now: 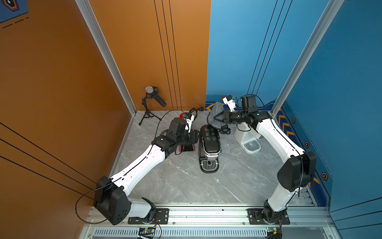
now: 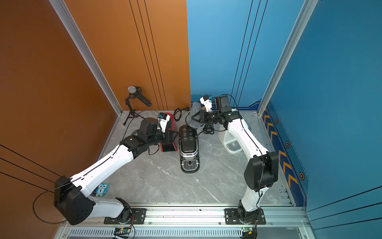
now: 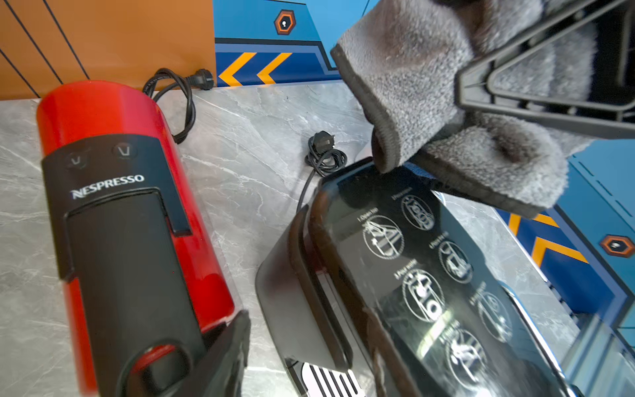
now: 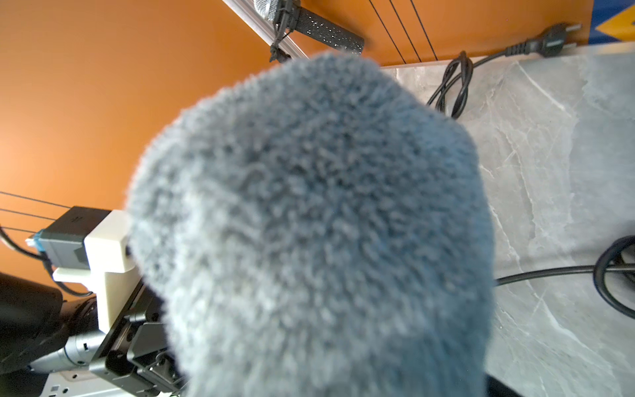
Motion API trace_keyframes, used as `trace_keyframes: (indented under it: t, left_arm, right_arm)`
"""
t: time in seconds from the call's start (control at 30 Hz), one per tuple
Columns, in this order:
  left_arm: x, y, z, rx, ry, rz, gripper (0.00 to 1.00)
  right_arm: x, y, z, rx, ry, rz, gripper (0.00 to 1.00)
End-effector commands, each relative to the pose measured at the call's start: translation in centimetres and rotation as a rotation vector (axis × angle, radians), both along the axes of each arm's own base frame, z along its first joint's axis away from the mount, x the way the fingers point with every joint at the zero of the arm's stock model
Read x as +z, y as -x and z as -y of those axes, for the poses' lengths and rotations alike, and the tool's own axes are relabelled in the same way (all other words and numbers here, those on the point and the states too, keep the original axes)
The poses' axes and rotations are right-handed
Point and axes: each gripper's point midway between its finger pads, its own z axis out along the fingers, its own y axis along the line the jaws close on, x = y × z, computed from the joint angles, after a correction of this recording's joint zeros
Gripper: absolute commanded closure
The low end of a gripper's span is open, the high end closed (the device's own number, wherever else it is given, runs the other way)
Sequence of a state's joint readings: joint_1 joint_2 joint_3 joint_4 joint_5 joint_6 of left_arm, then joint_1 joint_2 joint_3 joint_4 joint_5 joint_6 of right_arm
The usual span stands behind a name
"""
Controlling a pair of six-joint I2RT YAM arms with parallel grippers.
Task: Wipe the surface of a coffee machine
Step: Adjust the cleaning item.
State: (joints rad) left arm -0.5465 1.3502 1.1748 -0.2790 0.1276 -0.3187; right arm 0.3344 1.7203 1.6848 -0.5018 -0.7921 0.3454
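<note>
Grey cloth (image 4: pixel 309 223) is being held bunched in the tightly clamped right claw (image 1: pixel 215 118). Its hem is apparently being touched to the rear top of the black coffee machine (image 1: pixel 209 144), which is standing mid-table between the arms. The left claw is being held part open beside the machine's flank. Nothing is being carried on its drip tray (image 1: pixel 209 165). A red machine (image 3: pixel 103 172) is being left just beside.

Left arm (image 1: pixel 140 163) stretched forward, left pincer (image 1: pixel 196 135) raised, part open; right arm (image 1: pixel 277 136) bent inward, right pincer (image 1: pixel 215 118) clamping cloth (image 3: pixel 412 68).
</note>
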Motion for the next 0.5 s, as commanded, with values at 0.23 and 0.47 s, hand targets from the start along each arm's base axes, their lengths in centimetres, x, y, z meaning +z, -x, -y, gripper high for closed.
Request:
trace_keyframes:
  t: [0.23, 0.47]
  left_arm:
    - [6.2, 5.3, 2.2, -0.286, 0.247, -0.016, 0.38]
    - [11.0, 6.1, 0.8, -0.347, 0.546, 0.071, 0.23]
  right_arm:
    - [1.1, 7.3, -2.5, 0.2, 0.133, 0.222, 0.74]
    - [-0.7, 7.7, -1.7, 0.202, 0.186, 0.242, 0.74]
